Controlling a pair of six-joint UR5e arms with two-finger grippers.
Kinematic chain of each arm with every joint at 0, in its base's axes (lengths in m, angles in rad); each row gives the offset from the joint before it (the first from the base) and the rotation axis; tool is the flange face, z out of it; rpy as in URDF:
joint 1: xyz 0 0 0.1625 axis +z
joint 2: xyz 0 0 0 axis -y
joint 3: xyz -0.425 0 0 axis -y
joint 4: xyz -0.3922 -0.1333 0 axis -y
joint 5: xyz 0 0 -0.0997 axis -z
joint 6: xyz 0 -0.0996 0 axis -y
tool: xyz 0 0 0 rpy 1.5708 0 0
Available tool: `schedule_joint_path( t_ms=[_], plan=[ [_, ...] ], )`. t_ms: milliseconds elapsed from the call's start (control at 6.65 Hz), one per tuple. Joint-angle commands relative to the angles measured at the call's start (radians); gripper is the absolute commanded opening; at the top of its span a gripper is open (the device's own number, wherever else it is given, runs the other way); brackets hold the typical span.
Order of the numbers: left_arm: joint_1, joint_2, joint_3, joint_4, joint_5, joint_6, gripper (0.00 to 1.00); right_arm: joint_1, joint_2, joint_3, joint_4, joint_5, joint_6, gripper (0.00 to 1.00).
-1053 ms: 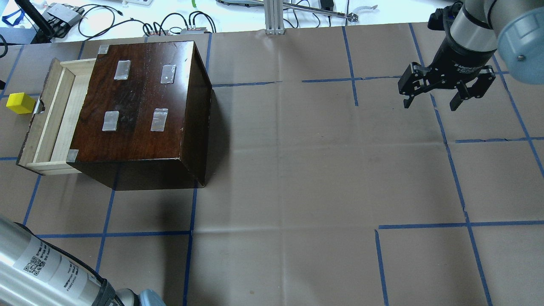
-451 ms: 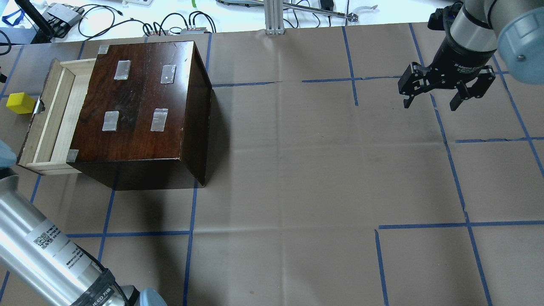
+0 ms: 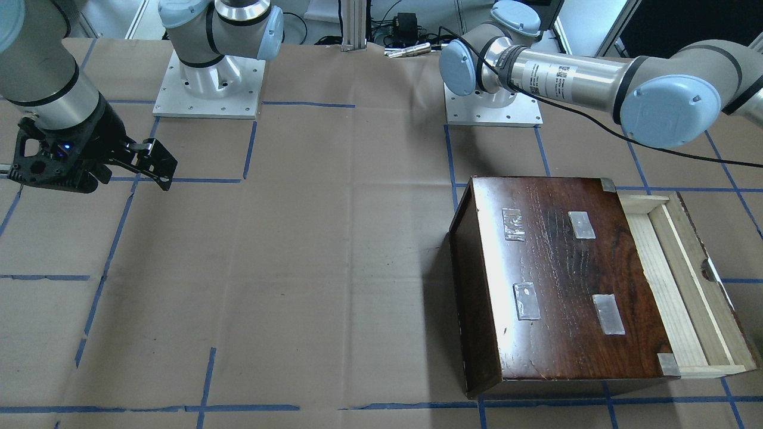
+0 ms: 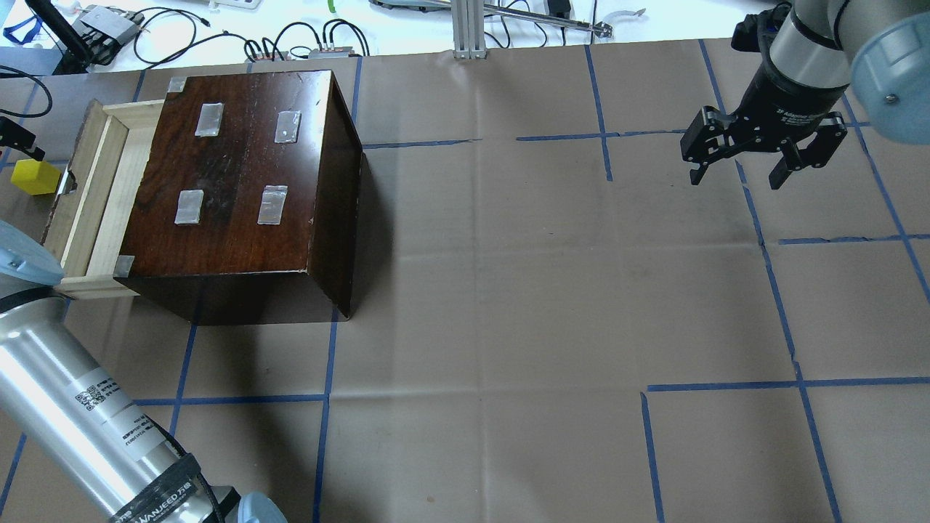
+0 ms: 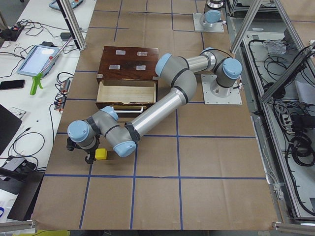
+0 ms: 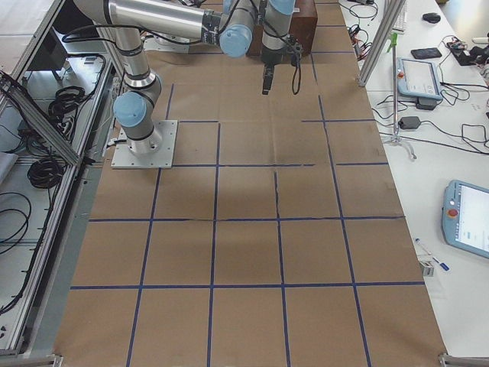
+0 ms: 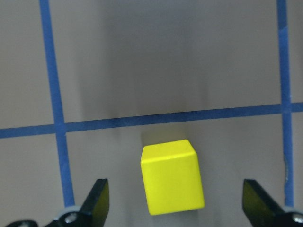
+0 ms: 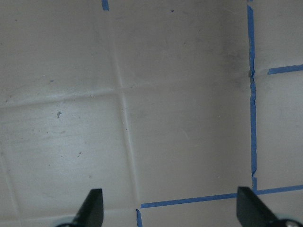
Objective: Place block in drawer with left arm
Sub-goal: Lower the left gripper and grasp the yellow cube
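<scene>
The wrist camera shows only the tips of the left pincer (image 7: 175, 205), its fingers (image 7: 98, 201) cut by the bottom edge. From overhead it's nearly off the left side (just a black sliver). The drawer (image 4: 109, 196) sits half hidden under the dark box (image 4: 240, 174); its back part can't be seen.

PLACE: robotics lab | left arm (image 3: 566, 74) and right arm (image 3: 226, 27) bolted on metal base plates (image 3: 244, 102) at 12 o'clock, front-facing view | table (image 4: 508, 290) papered brown, blue tape grid (image 4: 726, 386) | aluminium-profile frame (image 5: 72, 24) around bench | teach pendant (image 6: 470, 218) at 3 o'clock, right-side view | loose black cables (image 4: 298, 36) along overhead view's 12 o'clock edge
</scene>
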Motion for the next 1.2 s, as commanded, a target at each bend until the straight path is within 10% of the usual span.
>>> schedule_joint_path(
  t_ms=[0, 451, 1053],
  plan=[
    [-0.002, -0.041, 0.006, -0.003, 0.003, 0.000, 0.97, 0.000, 0.000, 0.000, 0.000, 0.000, -0.001, 1.00],
    [-0.002, -0.046, 0.008, -0.004, 0.006, -0.001, 0.33, 0.000, 0.000, 0.000, 0.000, 0.000, -0.001, 1.00],
    [0.038, 0.141, -0.008, -0.254, 0.046, -0.001, 0.29, 0.000, 0.000, 0.000, 0.000, 0.000, 0.001, 1.00]
  ],
)
